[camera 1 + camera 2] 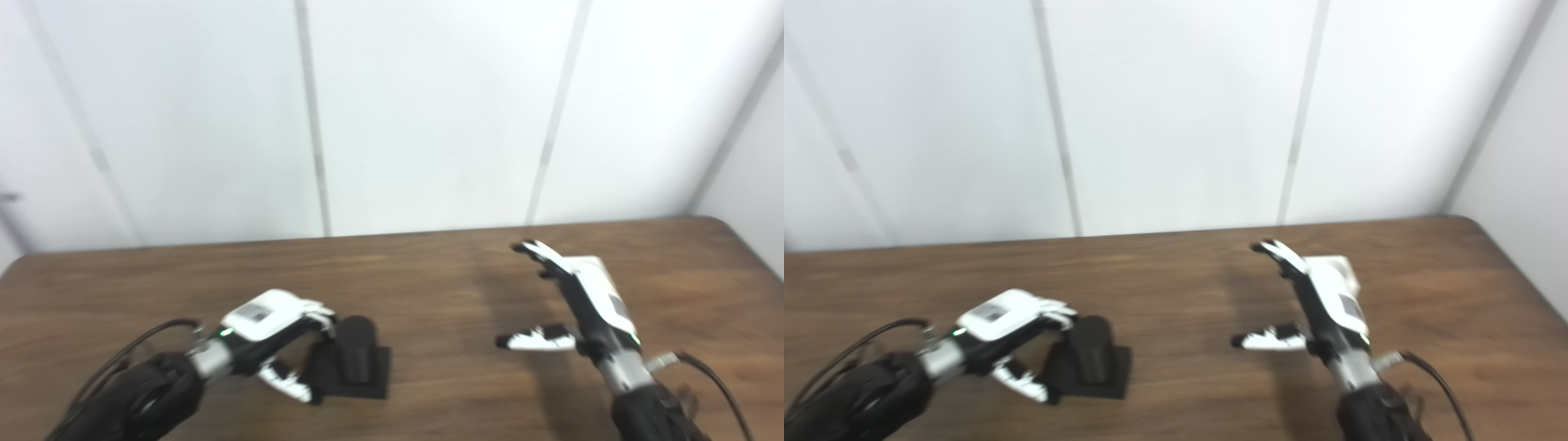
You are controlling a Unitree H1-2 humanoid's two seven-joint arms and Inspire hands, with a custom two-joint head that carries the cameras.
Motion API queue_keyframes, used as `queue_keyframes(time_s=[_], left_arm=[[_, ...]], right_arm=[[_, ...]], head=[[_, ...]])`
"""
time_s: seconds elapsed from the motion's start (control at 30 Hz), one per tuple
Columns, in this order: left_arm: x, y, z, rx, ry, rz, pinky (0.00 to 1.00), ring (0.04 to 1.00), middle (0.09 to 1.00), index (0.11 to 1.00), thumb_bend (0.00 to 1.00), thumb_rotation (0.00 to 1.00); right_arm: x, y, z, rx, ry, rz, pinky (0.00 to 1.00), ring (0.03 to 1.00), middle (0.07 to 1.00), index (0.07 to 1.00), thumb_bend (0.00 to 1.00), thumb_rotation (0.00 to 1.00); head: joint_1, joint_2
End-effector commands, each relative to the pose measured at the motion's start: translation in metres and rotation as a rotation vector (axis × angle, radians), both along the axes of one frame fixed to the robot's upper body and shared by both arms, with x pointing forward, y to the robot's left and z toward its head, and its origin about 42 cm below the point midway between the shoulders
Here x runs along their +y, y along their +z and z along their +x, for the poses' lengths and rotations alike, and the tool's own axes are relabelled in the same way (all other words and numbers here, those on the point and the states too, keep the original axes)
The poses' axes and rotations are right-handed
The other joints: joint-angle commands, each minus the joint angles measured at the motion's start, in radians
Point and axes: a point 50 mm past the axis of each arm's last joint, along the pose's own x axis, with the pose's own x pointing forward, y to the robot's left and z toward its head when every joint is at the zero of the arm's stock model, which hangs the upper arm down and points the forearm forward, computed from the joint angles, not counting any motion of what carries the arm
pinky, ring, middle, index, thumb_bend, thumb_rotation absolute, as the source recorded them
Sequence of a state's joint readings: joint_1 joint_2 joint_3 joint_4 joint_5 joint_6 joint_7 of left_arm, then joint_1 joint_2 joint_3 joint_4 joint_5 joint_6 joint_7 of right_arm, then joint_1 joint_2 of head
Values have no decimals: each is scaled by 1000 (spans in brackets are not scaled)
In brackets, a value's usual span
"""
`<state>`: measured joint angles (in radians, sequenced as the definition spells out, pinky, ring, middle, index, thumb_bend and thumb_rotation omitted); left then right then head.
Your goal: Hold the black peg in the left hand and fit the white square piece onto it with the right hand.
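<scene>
Here, one black peg [355, 355], two hands.

Bright, even, diffuse light, washing the white wall [429, 110] nearly featureless. Soft throughout, smeared by motion blur. Faint, soft-edged shadow on the bench [465, 288] beside the right robot hand [569, 306]. No harsh glare.
</scene>
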<state>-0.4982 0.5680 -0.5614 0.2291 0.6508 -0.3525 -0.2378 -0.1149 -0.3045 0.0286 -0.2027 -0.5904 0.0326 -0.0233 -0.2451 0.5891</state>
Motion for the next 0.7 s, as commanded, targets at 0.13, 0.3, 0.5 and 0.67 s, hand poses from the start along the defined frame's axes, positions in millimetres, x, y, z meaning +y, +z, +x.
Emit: queue_keyframes(time_s=[0.13, 0.3, 0.5, 0.67], left_arm=[[17, -29, -20, 94, -58, 111, 809, 854, 824, 488, 524, 60], [19, -28, -21, 101, -59, 109, 794, 846, 819, 489, 523, 59], [23, -28, -24, 98, -62, 103, 778, 836, 812, 488, 523, 58], [27, -30, -24, 106, -59, 86, 776, 831, 804, 488, 523, 56]], right_arm=[[-12, 40, 18, -71, -40, -110, 653, 829, 905, 836, 768, 227], [-25, 51, 25, -71, -56, -153, 626, 811, 905, 832, 768, 238], [-44, 67, 29, -43, -104, -236, 648, 821, 911, 843, 768, 284], [-66, 89, 40, 40, -119, -339, 657, 799, 850, 845, 776, 224]], head=[[-88, -23], [-111, -31], [-150, -53], [-199, -73]])
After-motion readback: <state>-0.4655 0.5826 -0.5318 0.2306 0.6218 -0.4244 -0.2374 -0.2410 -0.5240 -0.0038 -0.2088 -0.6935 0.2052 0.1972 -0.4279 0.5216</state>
